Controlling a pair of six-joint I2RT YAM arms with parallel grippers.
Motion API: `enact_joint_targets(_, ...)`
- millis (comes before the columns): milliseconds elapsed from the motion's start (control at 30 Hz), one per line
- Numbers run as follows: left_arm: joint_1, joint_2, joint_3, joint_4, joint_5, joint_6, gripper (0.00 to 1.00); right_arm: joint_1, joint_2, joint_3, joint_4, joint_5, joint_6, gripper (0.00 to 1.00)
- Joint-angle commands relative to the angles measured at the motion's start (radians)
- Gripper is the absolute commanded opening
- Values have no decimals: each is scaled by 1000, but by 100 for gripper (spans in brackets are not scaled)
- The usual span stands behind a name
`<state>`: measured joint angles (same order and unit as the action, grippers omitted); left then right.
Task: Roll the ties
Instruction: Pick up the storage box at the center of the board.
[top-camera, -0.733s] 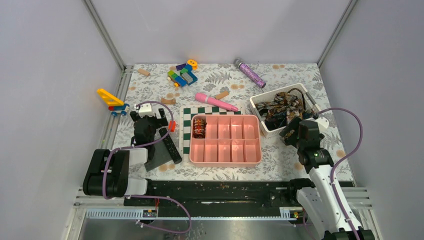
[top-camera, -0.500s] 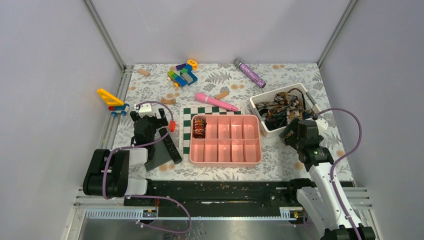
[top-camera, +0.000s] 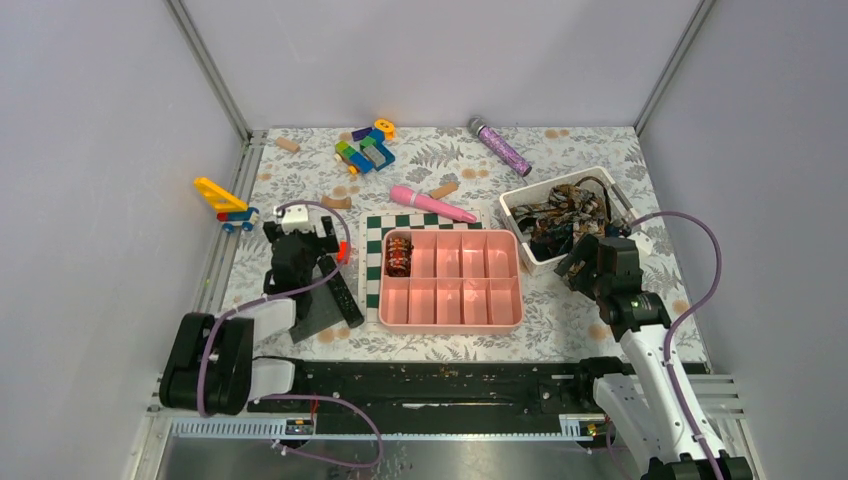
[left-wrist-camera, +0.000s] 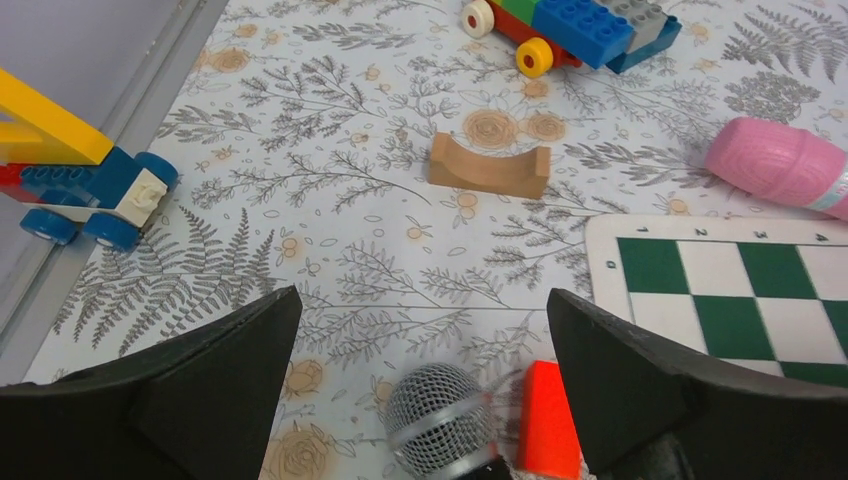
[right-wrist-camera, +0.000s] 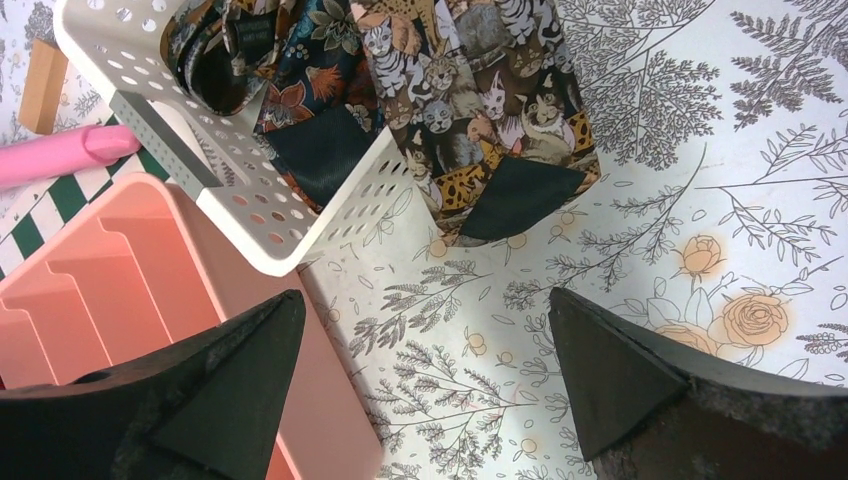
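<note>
Several patterned ties (top-camera: 565, 212) lie heaped in a white perforated basket (top-camera: 520, 196) at the right. One cat-print tie (right-wrist-camera: 470, 110) hangs over the basket's near wall (right-wrist-camera: 300, 215) onto the table. One rolled tie (top-camera: 399, 254) sits in the top-left compartment of the pink tray (top-camera: 450, 322). My right gripper (top-camera: 577, 262) is open and empty, just in front of the basket, its tips (right-wrist-camera: 425, 330) over bare cloth below the hanging tie. My left gripper (top-camera: 303, 228) is open and empty at the left, above a microphone head (left-wrist-camera: 437, 420).
A black microphone (top-camera: 340, 290) and an orange block (left-wrist-camera: 545, 420) lie under the left gripper. A checkerboard (top-camera: 375, 250), pink cylinder (top-camera: 432, 204), purple glitter microphone (top-camera: 500, 146), toy-block cars (top-camera: 366, 146) (top-camera: 226, 202) and wooden pieces (left-wrist-camera: 489, 167) are scattered around the far half.
My right gripper has stayed almost in place. The left arm's shoulder has moved a little; its gripper stays in place.
</note>
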<state>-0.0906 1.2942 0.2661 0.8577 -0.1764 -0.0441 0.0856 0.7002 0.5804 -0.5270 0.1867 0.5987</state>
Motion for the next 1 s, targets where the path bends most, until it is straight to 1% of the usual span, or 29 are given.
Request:
enact_joint_targets(0,-76,-138,167,-309,-213,-64,99,7,3,56,-15,-58,-43,99)
enact_joint_targets(33,-88,-152,214,-435,-226,-107,99,6,9,67,-24,-63,-45,99)
enact_joint_targets(133,-153,-170,336,-641,-231,-178,99,6,27,102,-48,-57,-35,99)
enact_joint_targets(200,-192,-174,396,-747,-231,-202,99,6,30,120,-54,-45,-23,99)
enact_joint_targets(267,-209,-181,454,-844,-222,-249,99,6,35,137,-68,-29,-5,99)
enact_joint_targets(300,-209,-186,486,-906,-203,-274,99,7,40,148,-73,-26,2,99)
enact_joint_targets(400,-209,-213,548,-1018,-131,-318,99,6,67,193,-106,6,15,99)
enact_joint_targets(500,-209,-254,592,-1071,-62,-318,99,5,115,278,-155,53,8,99)
enact_joint_targets(567,-209,-277,618,-1095,-18,-312,99,5,152,330,-169,16,-15,97)
enact_joint_targets(633,-209,-292,634,-1114,16,-319,99,5,191,372,-176,-52,-36,92)
enact_joint_targets(700,-209,-300,650,-1145,46,-332,99,5,217,396,-174,-151,-65,89)
enact_joint_targets(833,-209,-330,643,-1177,67,-345,99,6,242,381,-145,-306,-96,87)
enact_joint_targets(900,-209,-349,623,-1172,71,-353,99,6,247,364,-140,-314,-104,87)
enact_joint_targets(967,-209,-362,618,-1181,66,-359,99,6,256,362,-153,-262,-121,87)
